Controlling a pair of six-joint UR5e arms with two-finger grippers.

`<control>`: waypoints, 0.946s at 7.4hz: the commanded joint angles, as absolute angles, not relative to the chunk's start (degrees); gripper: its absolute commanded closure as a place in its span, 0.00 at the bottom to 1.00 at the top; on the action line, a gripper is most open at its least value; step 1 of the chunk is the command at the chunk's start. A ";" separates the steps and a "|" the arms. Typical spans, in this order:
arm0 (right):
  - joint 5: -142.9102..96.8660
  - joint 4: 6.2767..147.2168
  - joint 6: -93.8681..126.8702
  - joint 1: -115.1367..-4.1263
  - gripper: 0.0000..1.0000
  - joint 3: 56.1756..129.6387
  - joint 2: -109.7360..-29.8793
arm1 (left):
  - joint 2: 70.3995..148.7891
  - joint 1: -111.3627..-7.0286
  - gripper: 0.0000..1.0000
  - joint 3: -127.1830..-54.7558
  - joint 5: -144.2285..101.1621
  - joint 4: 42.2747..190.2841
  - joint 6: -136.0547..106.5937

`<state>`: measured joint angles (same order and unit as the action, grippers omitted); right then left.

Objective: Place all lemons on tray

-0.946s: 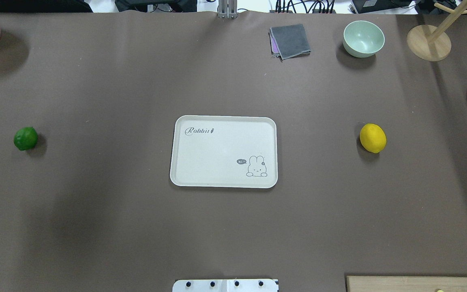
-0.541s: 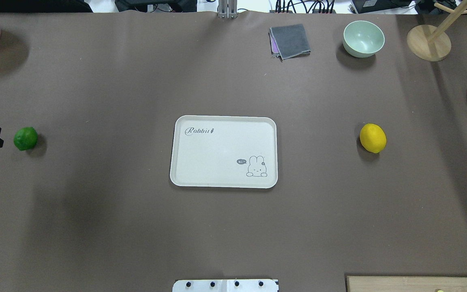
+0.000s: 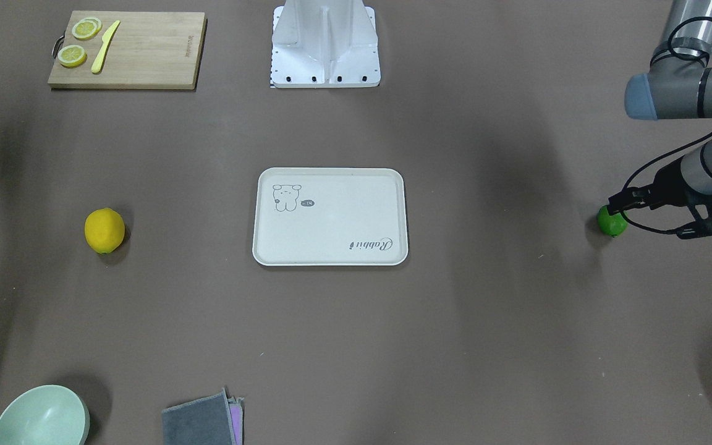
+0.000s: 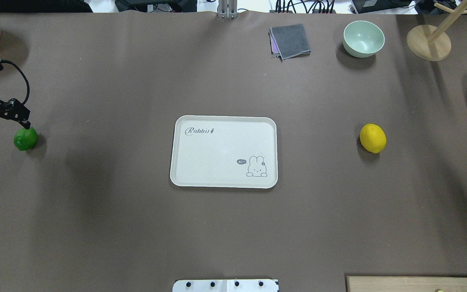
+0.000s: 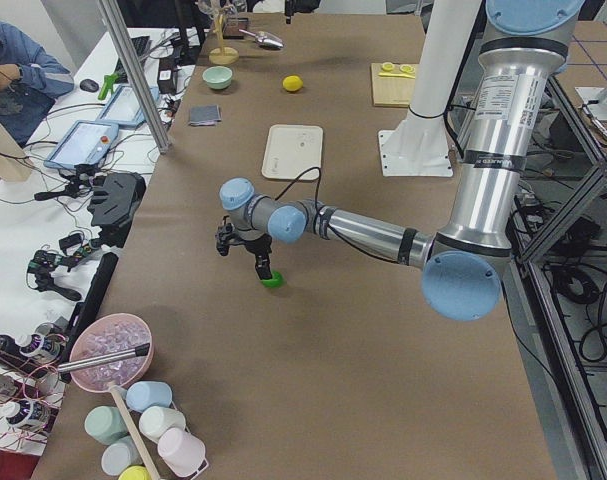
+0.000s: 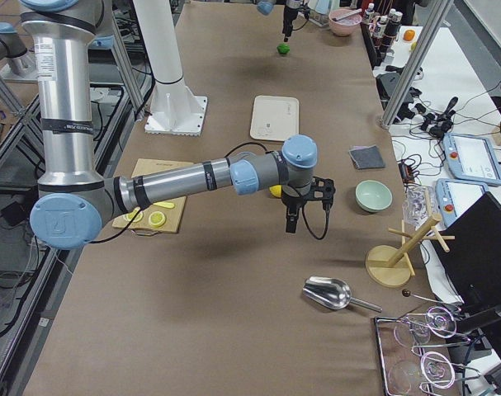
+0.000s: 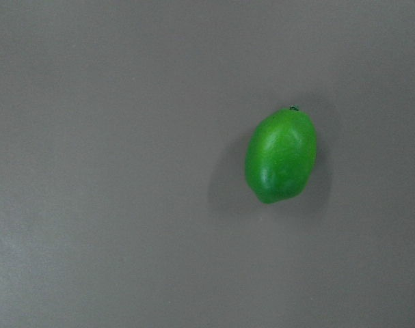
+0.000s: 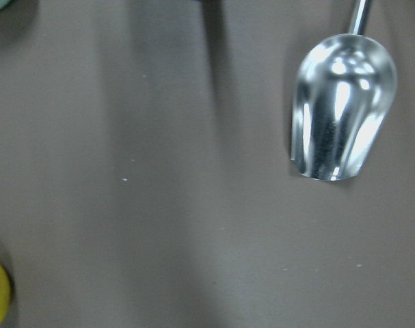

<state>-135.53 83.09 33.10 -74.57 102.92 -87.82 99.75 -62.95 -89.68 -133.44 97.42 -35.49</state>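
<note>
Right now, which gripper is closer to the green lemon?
Left. The left gripper hangs right by the green lemon; the right gripper is far off at the table's opposite end, near the metal scoop.

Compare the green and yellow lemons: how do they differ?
The green lemon looks slightly smaller than the yellow lemon. The green lemon lies on the robot's left of the tray, the yellow lemon on its right. The left gripper hangs close to the green lemon, jaws open; the yellow lemon has none near. Both lie off the tray.
</note>
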 commanded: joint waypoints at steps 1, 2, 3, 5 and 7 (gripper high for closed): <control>-136.23 80.25 42.42 -66.05 0.00 102.22 -83.25 | 99.67 -61.62 0.08 -87.89 -131.58 100.54 -35.07; -135.53 80.07 42.62 -62.53 0.00 101.52 -81.58 | 99.49 -61.18 0.08 -87.89 -131.49 100.81 -35.16; -132.13 79.98 42.71 -58.40 0.00 101.60 -81.21 | 99.06 -60.48 0.08 -88.06 -130.79 100.98 -35.33; -127.71 79.98 41.93 -54.50 0.00 100.73 -80.95 | 96.35 -58.46 0.10 -87.80 -129.74 107.27 -39.08; -127.27 79.98 41.92 -53.10 0.00 100.28 -80.86 | 95.27 -57.22 0.26 -87.37 -129.46 110.39 -40.96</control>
<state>-127.93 79.98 41.90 -54.37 100.60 -80.97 95.90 -57.90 -87.61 -129.66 108.64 -39.89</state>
